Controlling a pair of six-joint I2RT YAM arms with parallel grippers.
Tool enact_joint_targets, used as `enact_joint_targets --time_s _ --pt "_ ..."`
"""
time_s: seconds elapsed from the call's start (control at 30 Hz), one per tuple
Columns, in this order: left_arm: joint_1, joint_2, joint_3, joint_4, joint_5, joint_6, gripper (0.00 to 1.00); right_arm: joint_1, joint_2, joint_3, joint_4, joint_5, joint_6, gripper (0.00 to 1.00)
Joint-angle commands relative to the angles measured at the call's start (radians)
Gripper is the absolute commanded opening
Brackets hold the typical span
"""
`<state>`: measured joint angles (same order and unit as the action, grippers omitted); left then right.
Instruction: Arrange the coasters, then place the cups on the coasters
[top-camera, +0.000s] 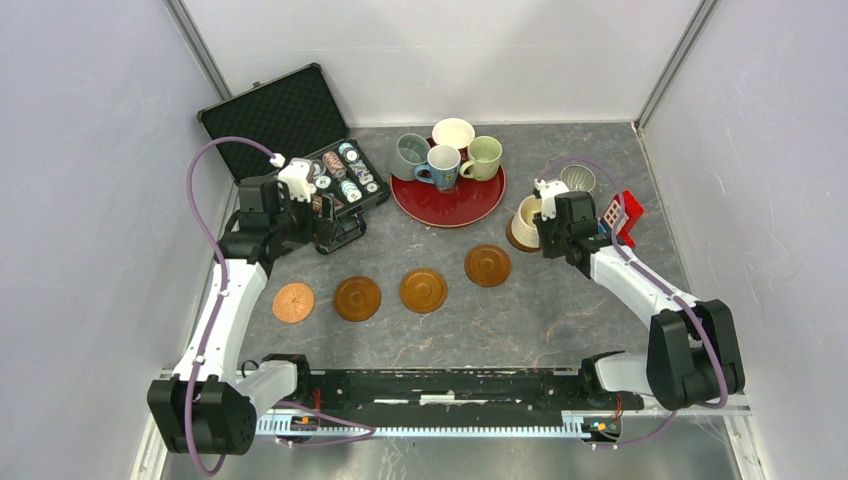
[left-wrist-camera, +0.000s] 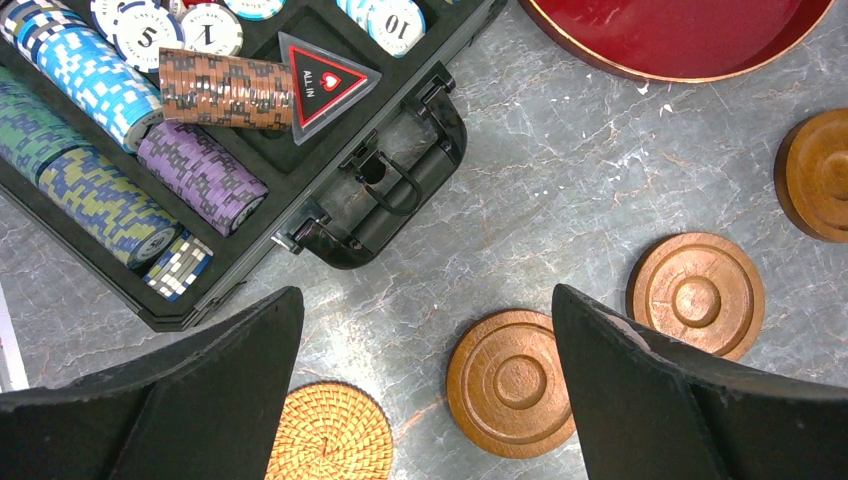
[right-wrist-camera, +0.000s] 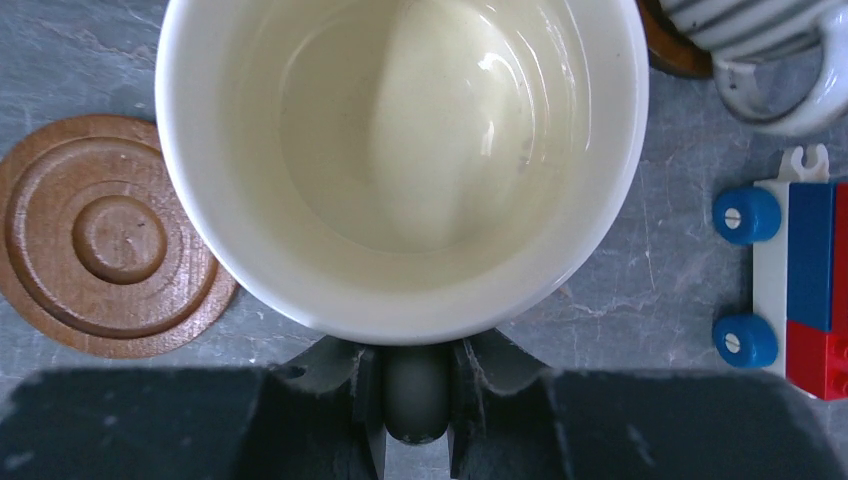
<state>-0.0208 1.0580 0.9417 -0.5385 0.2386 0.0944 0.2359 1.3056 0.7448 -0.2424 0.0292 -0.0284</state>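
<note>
Four coasters lie in a row on the table: a woven light one (top-camera: 293, 302) (left-wrist-camera: 328, 432) and three wooden ones (top-camera: 357, 298) (top-camera: 424, 290) (top-camera: 487, 265). My right gripper (top-camera: 550, 225) (right-wrist-camera: 415, 400) is shut on the handle of the cream cup (top-camera: 525, 222) (right-wrist-camera: 400, 150). A brown coaster edge (top-camera: 514, 243) shows under that cup. A ribbed cup (top-camera: 578, 178) (right-wrist-camera: 760, 50) stands behind it on the bare table. Several more cups, grey (top-camera: 411, 155), white-inside (top-camera: 453, 133), green (top-camera: 484, 157) and blue (top-camera: 440, 166), stand on the red tray (top-camera: 450, 205). My left gripper (top-camera: 330, 225) (left-wrist-camera: 428, 292) hangs open above the table.
An open black poker-chip case (top-camera: 300, 150) (left-wrist-camera: 200, 150) sits at the back left, its handle right beside my left gripper. A red, blue and white toy block (top-camera: 622, 215) (right-wrist-camera: 800, 280) lies just right of my right gripper. Walls close in both sides.
</note>
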Motion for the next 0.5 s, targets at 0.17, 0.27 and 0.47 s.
enact_joint_targets --time_s 0.17,0.27,0.47 --pt "0.007 -0.013 0.012 0.048 -0.011 -0.046 1.00 0.002 -0.003 -0.024 0.217 0.043 0.054 0.00" --pt "0.007 -0.013 0.011 0.048 -0.012 -0.045 1.00 0.003 0.013 -0.022 0.235 0.033 0.055 0.00" --pt "0.007 -0.013 0.012 0.048 -0.005 -0.041 1.00 0.003 0.052 -0.001 0.266 0.034 0.055 0.00"
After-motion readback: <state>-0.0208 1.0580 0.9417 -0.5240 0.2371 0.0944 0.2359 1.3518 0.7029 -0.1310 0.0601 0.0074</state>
